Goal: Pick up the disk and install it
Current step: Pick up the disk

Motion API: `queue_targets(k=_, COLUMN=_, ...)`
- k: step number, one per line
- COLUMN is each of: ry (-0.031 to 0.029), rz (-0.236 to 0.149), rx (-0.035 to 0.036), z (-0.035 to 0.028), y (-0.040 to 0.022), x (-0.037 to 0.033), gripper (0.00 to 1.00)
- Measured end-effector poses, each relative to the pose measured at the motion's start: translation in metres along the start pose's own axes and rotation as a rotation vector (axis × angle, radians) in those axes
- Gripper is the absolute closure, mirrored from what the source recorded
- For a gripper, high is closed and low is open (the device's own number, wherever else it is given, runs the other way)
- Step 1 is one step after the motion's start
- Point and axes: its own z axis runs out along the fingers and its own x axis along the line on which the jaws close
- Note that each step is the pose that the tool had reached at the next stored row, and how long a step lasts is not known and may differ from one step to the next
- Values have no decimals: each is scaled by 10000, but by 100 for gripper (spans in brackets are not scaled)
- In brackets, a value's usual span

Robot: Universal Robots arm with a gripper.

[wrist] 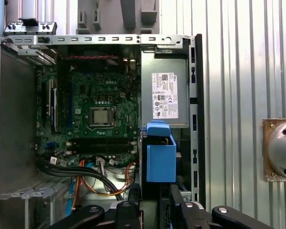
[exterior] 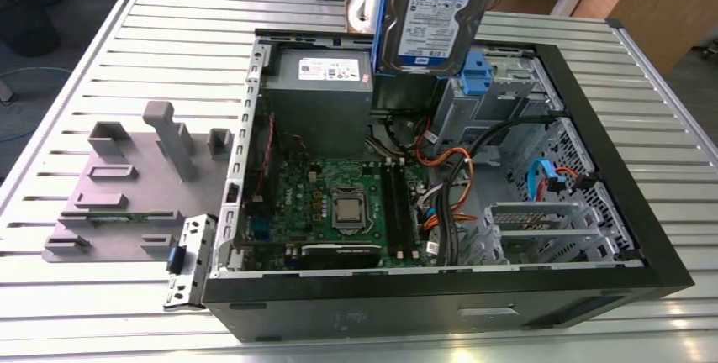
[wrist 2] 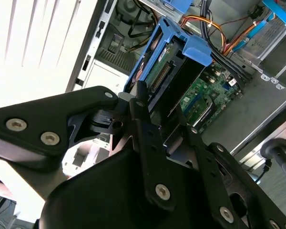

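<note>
Fingers (wrist 2: 144,114) clamped on the disk (wrist 2: 174,71), gripping its near end through the blue carrier, as the second wrist view shows me; the gripper (wrist 2: 167,109) carries it free of all support, with the blue end tab (wrist 2: 198,49) pointing away from the wrist toward the open computer case (exterior: 449,296). I judge the pick-up done and the installation left to do; in the upper middle of the exterior view the disk hangs on edge, label to the camera, above the case's far wall, between the grey power supply (exterior: 319,86) and the drive bay (exterior: 505,86) with its blue latch (exterior: 477,73), seated in neither. I read the wrist as aimed straight down; the first wrist view looks onto the motherboard (wrist: 95,109), the tab lying beside the power supply; the slatted metal table (exterior: 90,60) surrounds the case.
</note>
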Motion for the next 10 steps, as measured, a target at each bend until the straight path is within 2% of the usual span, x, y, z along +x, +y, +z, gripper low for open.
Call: queue_targets(k=10, ry=2, rz=0, rx=0, z=-3, y=-2, x=96, gripper=65)
